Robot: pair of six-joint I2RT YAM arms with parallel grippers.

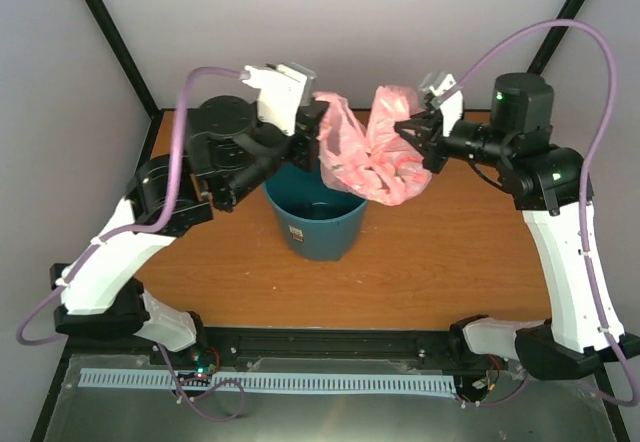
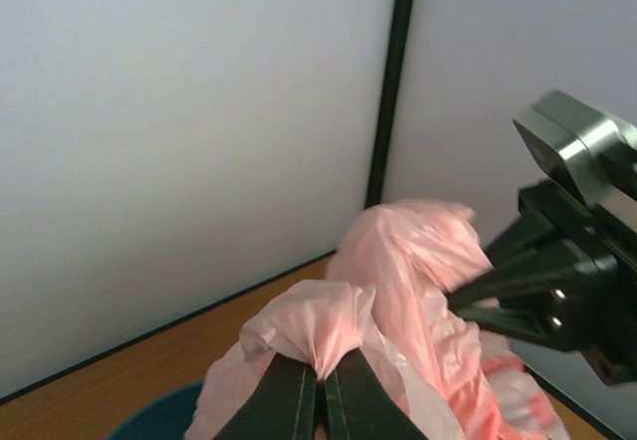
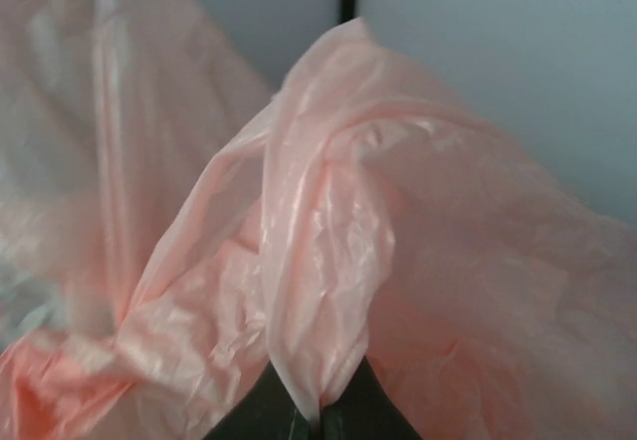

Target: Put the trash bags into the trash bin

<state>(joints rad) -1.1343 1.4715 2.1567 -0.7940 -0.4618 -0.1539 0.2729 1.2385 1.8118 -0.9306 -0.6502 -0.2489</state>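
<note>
The translucent pink trash bag [image 1: 366, 152] hangs crumpled in the air between my two grippers, over the far right rim of the teal trash bin [image 1: 318, 224]. My left gripper [image 1: 318, 130] is shut on the bag's left edge; the pinched fold [image 2: 320, 332] shows in the left wrist view. My right gripper [image 1: 408, 134] is shut on the bag's right edge, and the pinched fold [image 3: 317, 340] fills the right wrist view. The bin stands upright on the wooden table [image 1: 450, 262]; a small white label [image 1: 295, 230] shows on its near side.
Grey walls and black frame posts [image 1: 112, 32] enclose the table at the back and sides. The right arm's gripper body [image 2: 572, 261] shows close to the bag in the left wrist view. The bin's rim [image 2: 149, 418] shows at the bottom of that view.
</note>
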